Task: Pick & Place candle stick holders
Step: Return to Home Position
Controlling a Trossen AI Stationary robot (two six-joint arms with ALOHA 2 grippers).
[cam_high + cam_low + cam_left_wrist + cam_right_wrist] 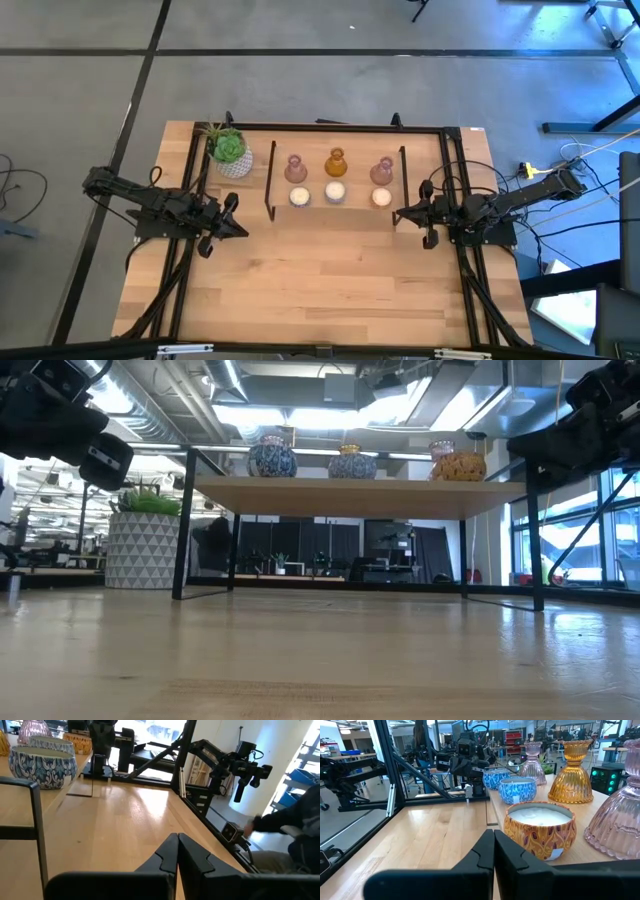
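Pink n amber glass all up on the shelf already: the candle stick holders stand in a back row, pink-amber-pink, w/ three candle tins in front. Left pincer is pinched closed, nothing in it, parked off the shelf's left end over the worktop. Right pincer same, closed n empty, but just beside the right end. Imo the risk: right arm swings wide pulling away, clips a shelf leg, glass wobbles n topples
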